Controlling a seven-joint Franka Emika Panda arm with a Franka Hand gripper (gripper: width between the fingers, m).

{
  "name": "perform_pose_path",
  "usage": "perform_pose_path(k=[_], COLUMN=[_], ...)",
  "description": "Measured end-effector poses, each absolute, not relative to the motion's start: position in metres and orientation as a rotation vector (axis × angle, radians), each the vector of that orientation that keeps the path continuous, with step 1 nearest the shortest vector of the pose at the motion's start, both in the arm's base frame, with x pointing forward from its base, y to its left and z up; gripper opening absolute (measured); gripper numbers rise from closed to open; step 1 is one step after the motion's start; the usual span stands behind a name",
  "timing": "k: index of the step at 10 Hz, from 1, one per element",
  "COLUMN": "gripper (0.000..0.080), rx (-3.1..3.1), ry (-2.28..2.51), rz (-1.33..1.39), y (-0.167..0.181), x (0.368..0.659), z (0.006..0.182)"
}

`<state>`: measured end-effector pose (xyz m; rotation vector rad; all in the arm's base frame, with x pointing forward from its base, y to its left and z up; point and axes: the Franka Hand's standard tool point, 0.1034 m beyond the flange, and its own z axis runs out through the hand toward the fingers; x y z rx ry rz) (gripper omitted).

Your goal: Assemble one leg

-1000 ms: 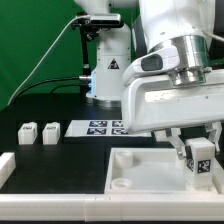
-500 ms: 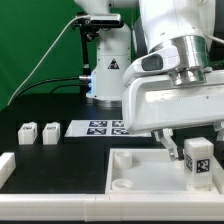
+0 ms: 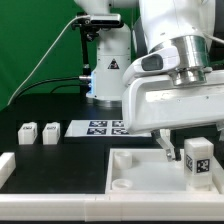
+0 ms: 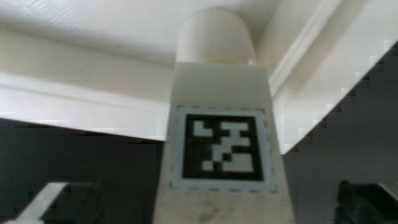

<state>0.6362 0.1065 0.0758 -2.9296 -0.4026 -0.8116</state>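
Note:
The leg [image 3: 198, 160] is a small white block with a black-and-white tag. It stands upright at the corner of the large white tray [image 3: 140, 165] on the exterior view's right. My gripper [image 3: 192, 148] hangs right over it, open. One finger [image 3: 165, 148] stands apart from the leg's side. In the wrist view the leg [image 4: 222, 110] fills the middle, with its far end against the tray [image 4: 71, 80]. My gripper [image 4: 210, 205] straddles it, with dark gaps between the leg and both fingers [image 4: 54, 200].
Two more small white tagged blocks [image 3: 27, 133] [image 3: 50, 132] stand on the black table at the exterior view's left. The marker board [image 3: 100, 127] lies behind the tray. A white part [image 3: 5, 165] sits at the left edge. The robot base [image 3: 105, 70] stands at the back.
The fingers have spread apart and let go of the leg. The leg stays upright in the same spot at the tray's corner.

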Motion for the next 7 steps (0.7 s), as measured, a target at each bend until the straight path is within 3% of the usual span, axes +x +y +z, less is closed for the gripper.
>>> perform_pose_path(k=[4, 7], gripper=[0.0649, 0.0649], rx=[-2.933, -2.958], ry=[-0.389, -0.371], rz=[-0.789, -0.521], y=[0.107, 0.116], x=[0.636, 0.628], z=[0.098, 0.091])
